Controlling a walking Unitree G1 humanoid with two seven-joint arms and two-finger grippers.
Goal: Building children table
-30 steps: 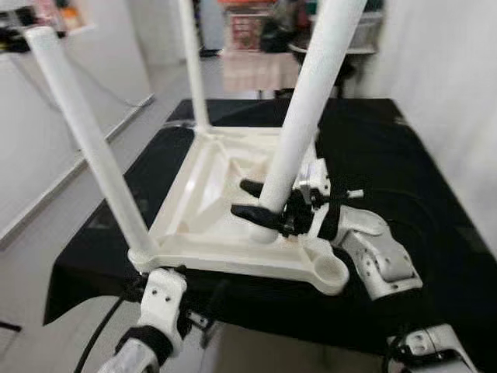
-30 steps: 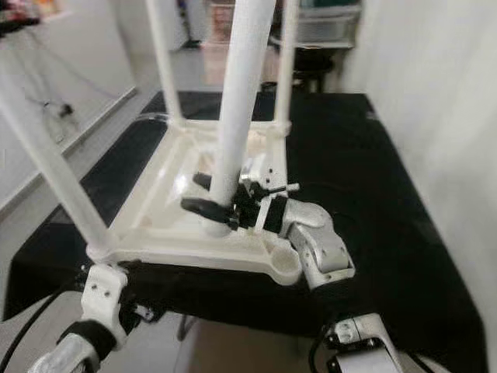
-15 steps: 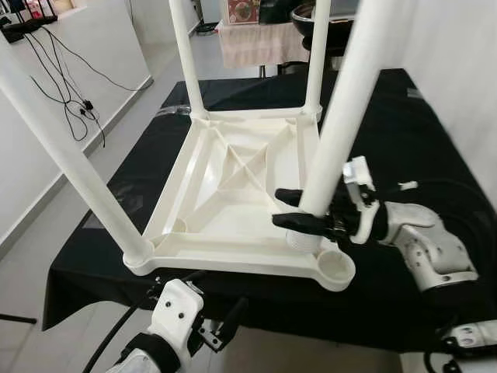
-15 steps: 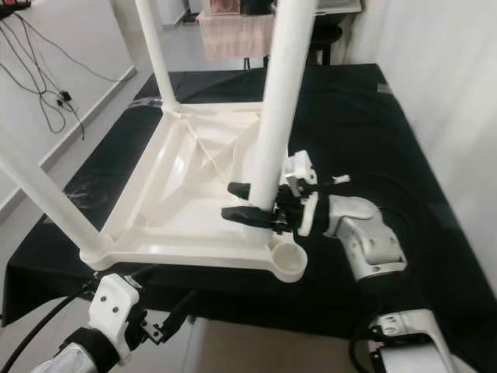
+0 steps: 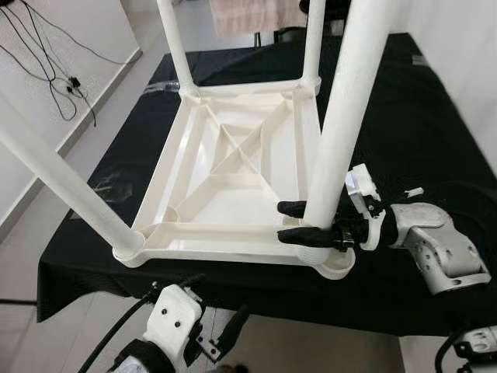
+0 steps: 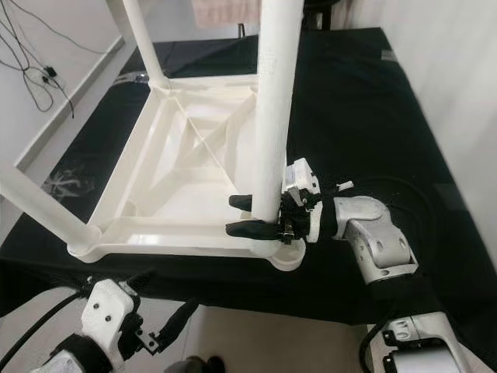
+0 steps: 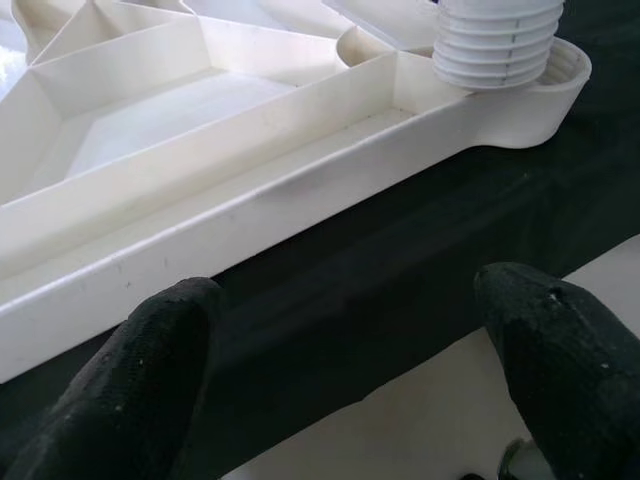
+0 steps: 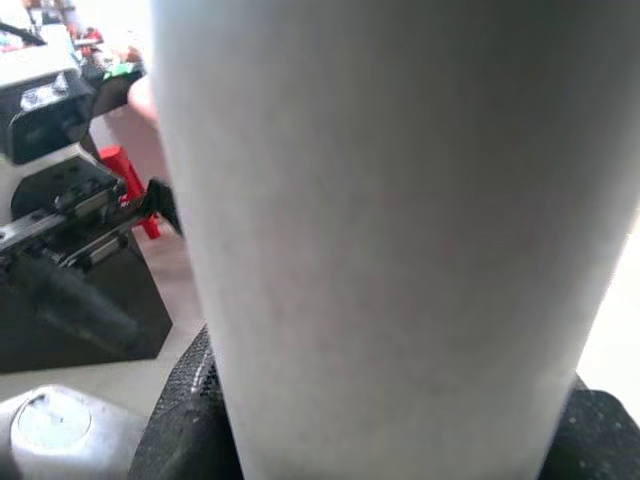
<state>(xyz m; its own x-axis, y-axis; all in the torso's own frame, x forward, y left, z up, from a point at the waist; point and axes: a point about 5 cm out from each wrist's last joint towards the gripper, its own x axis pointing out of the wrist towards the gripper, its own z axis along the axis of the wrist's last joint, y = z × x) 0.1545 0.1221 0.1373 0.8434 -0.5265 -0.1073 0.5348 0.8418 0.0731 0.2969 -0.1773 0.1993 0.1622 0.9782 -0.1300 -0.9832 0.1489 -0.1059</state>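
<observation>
On the black desk (image 5: pixel 435 116) the upturned tabletop (image 5: pixel 233 186) lay with three legs up, and I had the right tool (image 5: pixel 304 221) clenched on the fourth leg (image 5: pixel 342 116), upright over the near-right socket (image 7: pixel 545 85), while the left tool (image 7: pixel 350 370) hung released below the edge.

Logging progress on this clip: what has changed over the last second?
The right gripper, gripping the fourth leg throughout, carried its threaded foot from inside the upturned tabletop onto the near right corner socket. Left gripper stays open and low; three legs remain fitted.
</observation>
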